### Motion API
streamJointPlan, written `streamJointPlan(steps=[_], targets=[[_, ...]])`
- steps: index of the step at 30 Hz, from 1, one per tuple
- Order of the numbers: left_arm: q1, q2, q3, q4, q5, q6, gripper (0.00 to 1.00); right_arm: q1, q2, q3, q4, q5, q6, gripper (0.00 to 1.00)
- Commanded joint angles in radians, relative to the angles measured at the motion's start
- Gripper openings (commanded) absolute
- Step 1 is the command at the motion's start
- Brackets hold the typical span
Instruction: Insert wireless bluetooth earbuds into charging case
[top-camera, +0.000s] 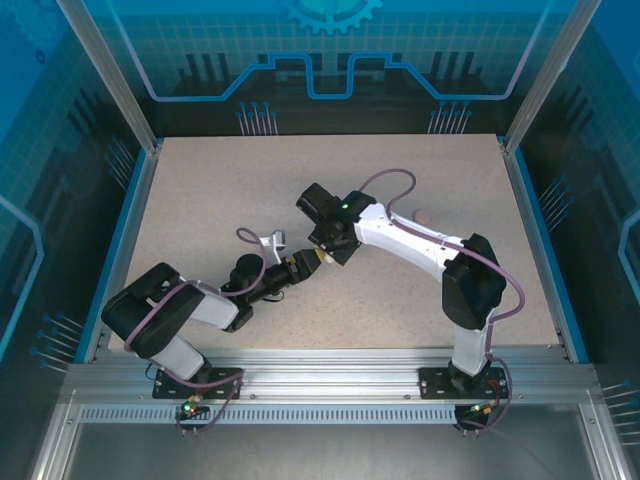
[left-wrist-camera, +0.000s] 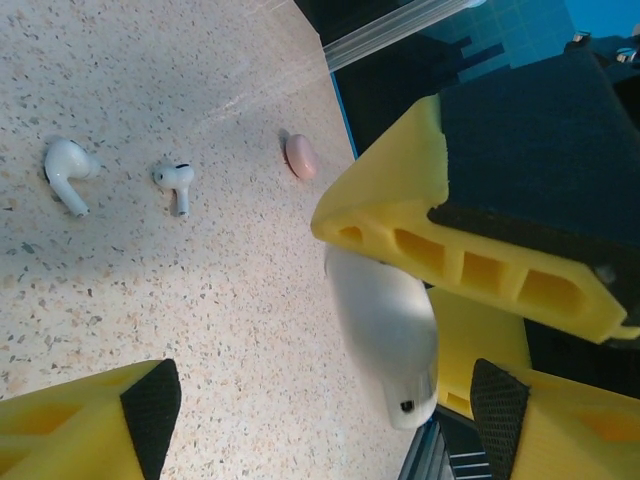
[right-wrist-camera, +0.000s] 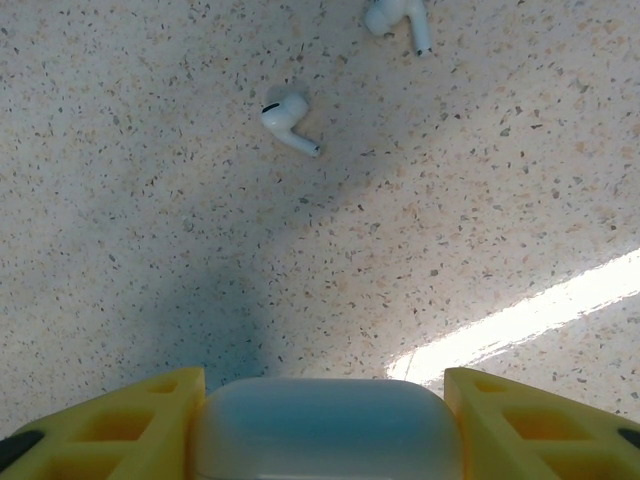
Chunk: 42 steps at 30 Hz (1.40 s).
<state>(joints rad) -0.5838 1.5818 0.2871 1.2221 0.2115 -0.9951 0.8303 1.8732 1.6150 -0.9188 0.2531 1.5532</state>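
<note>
Speckled beige tabletop (top-camera: 200, 200) carries both arms, bolted at its near edge. At mid-table the right gripper (top-camera: 325, 255) has its 2 yellow fingers (right-wrist-camera: 150, 410) clamped on a white charging case (right-wrist-camera: 325, 430). The left gripper (left-wrist-camera: 325, 410) faces it with fingers apart, 1 on each side of the case. Beyond them 1 white earbud (left-wrist-camera: 175, 183) and a 2nd white earbud (left-wrist-camera: 68, 172) lie loose on the surface, near each other. Farther still rests a small pink rounded object (left-wrist-camera: 300, 155).

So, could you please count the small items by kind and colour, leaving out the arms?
White earbuds: 2
White charging case: 1
Pink oval item, kind unclear: 1
Total: 4
</note>
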Motion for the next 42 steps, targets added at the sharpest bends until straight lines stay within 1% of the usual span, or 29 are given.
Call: streamJointPlan(steps=[1, 27, 31, 34, 36, 39, 42], targets=[[-0.008, 0.010, 0.027, 0.062, -0.031, -0.002, 0.76, 0.019, 0.021, 0.028, -0.016, 0.006, 0.028, 0.50], [-0.010, 0.063, 0.060, 0.072, -0.057, -0.013, 0.48, 0.043, 0.038, 0.042, 0.017, -0.019, 0.019, 0.50], [-0.010, 0.063, 0.062, 0.071, -0.060, -0.014, 0.42, 0.044, 0.035, 0.040, 0.018, -0.018, 0.019, 0.50], [-0.011, 0.063, 0.060, 0.072, -0.063, -0.016, 0.34, 0.044, 0.036, 0.040, 0.018, -0.018, 0.020, 0.50], [-0.011, 0.059, 0.057, 0.071, -0.067, -0.017, 0.32, 0.043, 0.035, 0.040, 0.018, -0.017, 0.021, 0.50], [-0.010, 0.052, 0.052, 0.068, -0.070, -0.017, 0.24, 0.043, 0.037, 0.042, 0.019, -0.014, 0.022, 0.50], [-0.010, 0.040, 0.047, 0.061, -0.075, -0.016, 0.23, 0.045, 0.037, 0.043, 0.018, -0.012, 0.024, 0.50]])
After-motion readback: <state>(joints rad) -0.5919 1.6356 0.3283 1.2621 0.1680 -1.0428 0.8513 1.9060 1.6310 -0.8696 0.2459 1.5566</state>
